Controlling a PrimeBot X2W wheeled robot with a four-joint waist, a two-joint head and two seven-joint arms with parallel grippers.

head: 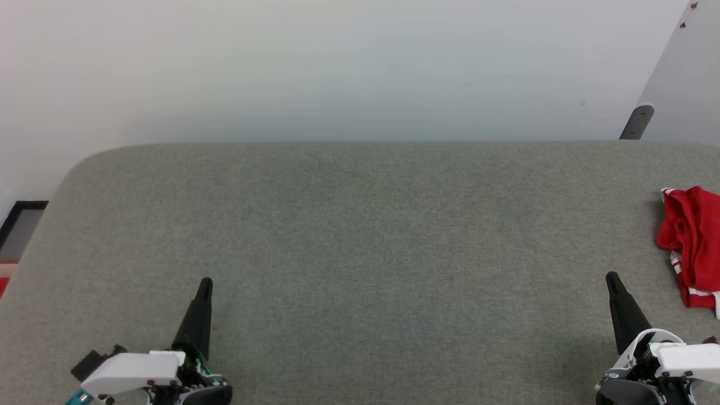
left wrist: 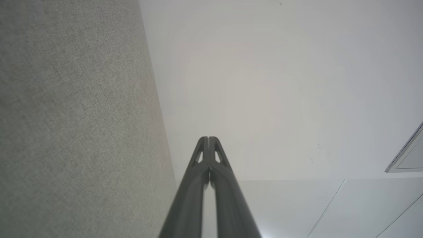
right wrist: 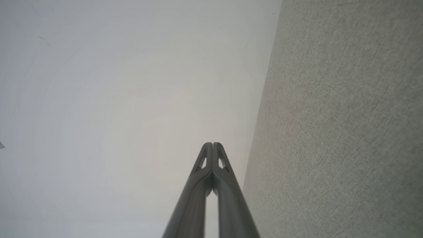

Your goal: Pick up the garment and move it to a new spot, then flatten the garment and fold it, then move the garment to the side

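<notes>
On the grey table (head: pixel 360 236), at the right edge of the head view, lies the garment (head: pixel 693 242), a crumpled red heap partly cut off by the frame. White trim with red stripes shows at its far left corner and again along its near end. The red cloth between them is bunched in soft folds. Its long axis runs from far to near across the table, with the near end drifting slightly to the right. It is too bunched to tell which end is collar and which is hem. The right gripper (head: pixel 612 278) rises from the lower right with its fingers pressed together, tilted a little to the left. It sits near the garment, to the left of its near end, and clear of it. The left gripper (head: pixel 205 283) stands at the lower left, well apart from the garment, with its fingers also together. A pale wall (head: pixel 337 67) rises behind the table.

From the left wrist view, the two dark fingers meet at the tips and hold nothing. The table fills the left side and the wall lies beyond.

From the right wrist view, the fingers are likewise closed tip to tip on nothing. The table runs along the right, with the wall to the left.
</notes>
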